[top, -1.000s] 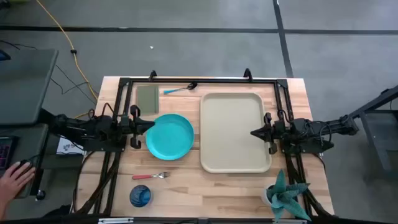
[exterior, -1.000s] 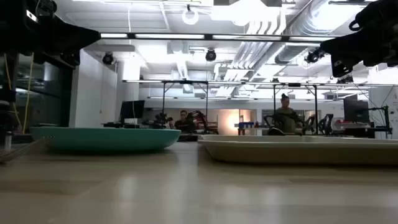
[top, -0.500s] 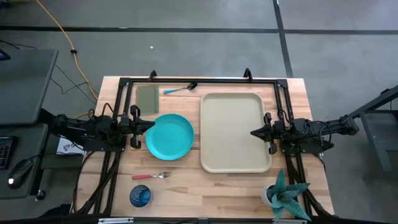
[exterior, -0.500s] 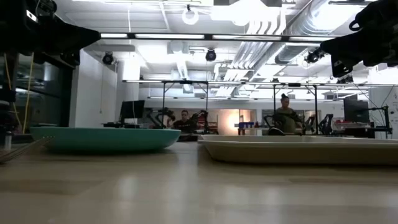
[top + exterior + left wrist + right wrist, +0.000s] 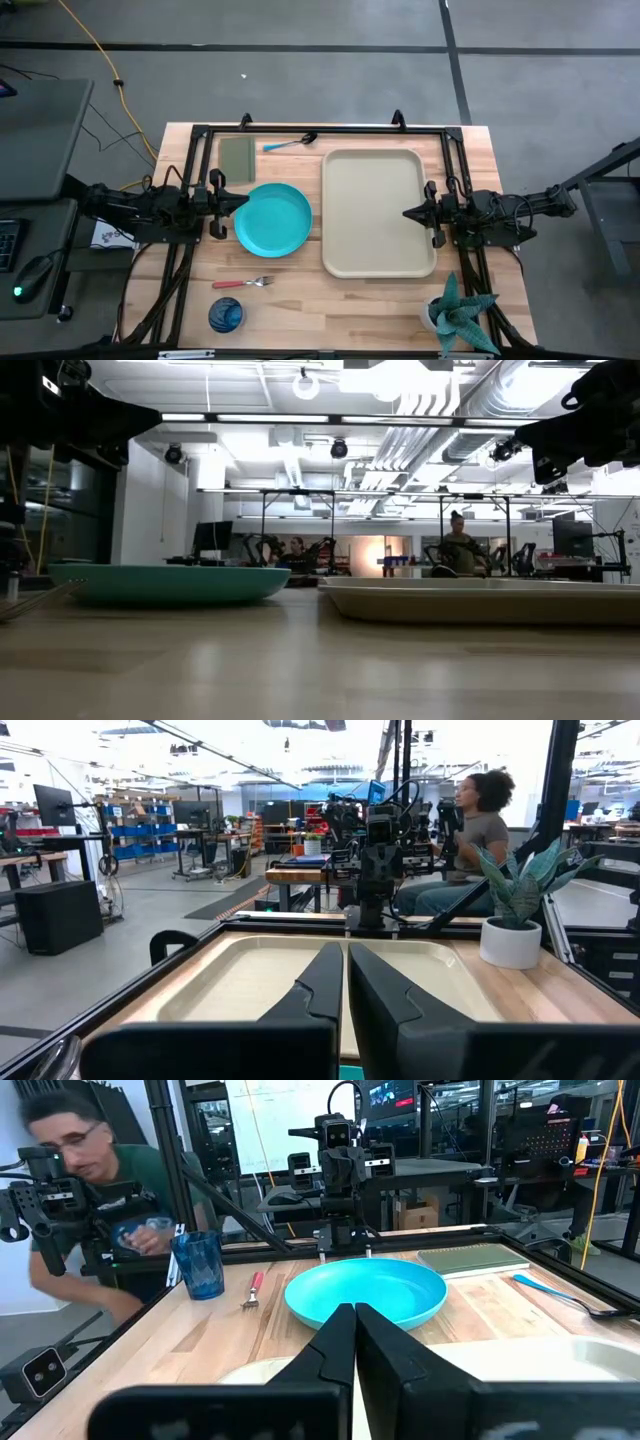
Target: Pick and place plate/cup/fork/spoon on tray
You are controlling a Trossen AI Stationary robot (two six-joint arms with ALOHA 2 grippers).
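One tray (image 5: 378, 212) lies under the shut, empty right gripper (image 5: 407, 213), one plate (image 5: 273, 219) just ahead of the shut, empty left gripper (image 5: 243, 200), with one cup (image 5: 225, 316), one spoon (image 5: 288, 144) and one fork (image 5: 243, 283) well apart from both.

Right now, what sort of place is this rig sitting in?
Most likely a robotics lab or workshop: exposed ceiling ducts, other arm rigs on benches, shelving with blue bins, and a person beside the table.

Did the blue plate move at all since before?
No. In the high view the plate lies in the same spot as earlier, just left of the tray, with the same gap between them.
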